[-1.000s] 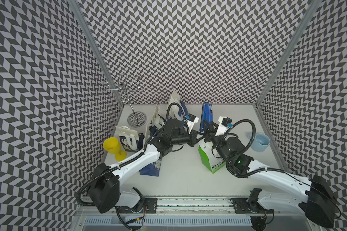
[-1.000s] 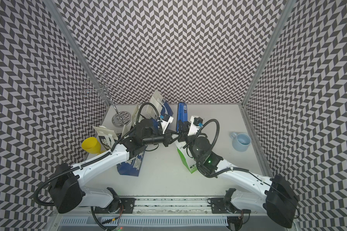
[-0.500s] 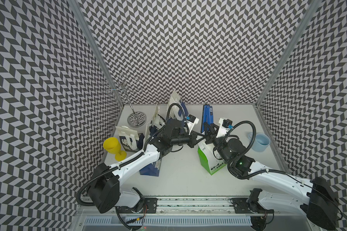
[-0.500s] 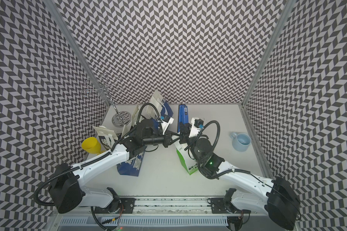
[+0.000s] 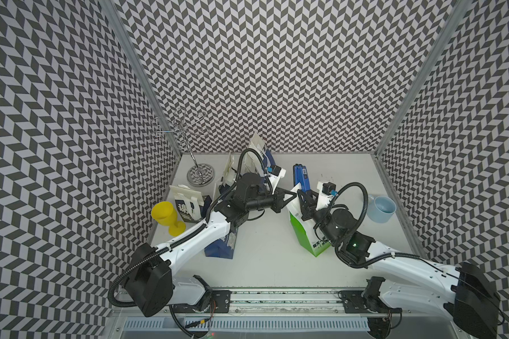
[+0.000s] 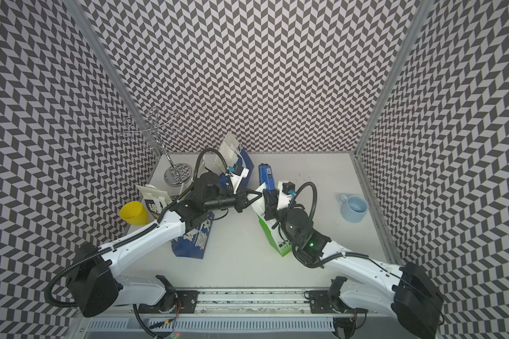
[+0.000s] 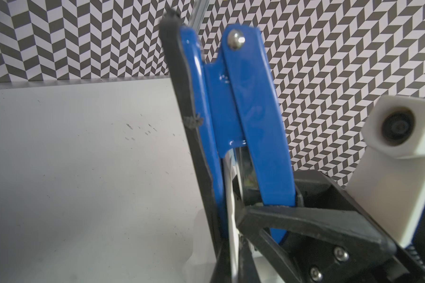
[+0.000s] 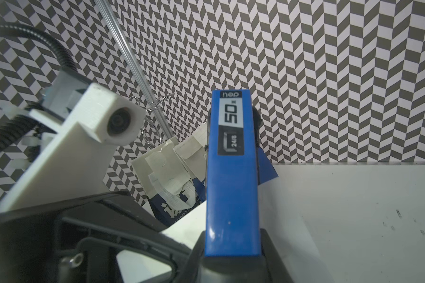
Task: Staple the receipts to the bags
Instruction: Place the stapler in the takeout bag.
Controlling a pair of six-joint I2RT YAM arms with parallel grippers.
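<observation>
The green bag [image 5: 306, 237] [image 6: 274, 239] stands at mid-table, its upper part white. My left gripper [image 5: 291, 196] [image 7: 233, 245] reaches across to its top and is shut on a thin white sheet, seemingly a receipt [image 7: 232, 220] [image 8: 187, 220]. Whether the bag's edge is pinched with it I cannot tell. That sheet runs into the mouth of the blue stapler [image 5: 301, 179] [image 7: 250, 122] [image 8: 231, 171]. My right gripper [image 5: 305, 201] [image 8: 231, 259] is shut on the stapler's near end. Dark blue bags [image 5: 221, 243] [image 5: 188, 205] [image 8: 172, 196] stand at the left and back.
A yellow goblet [image 5: 168, 217] stands at the left edge. A wire stand [image 5: 199, 174] occupies the back left corner. A light blue mug [image 5: 382, 208] sits by the right wall. Patterned walls close in three sides.
The stapler's far end has dipped a little towards the front in my right gripper. The left arm and the green bag have barely moved. Both grips are unchanged.
</observation>
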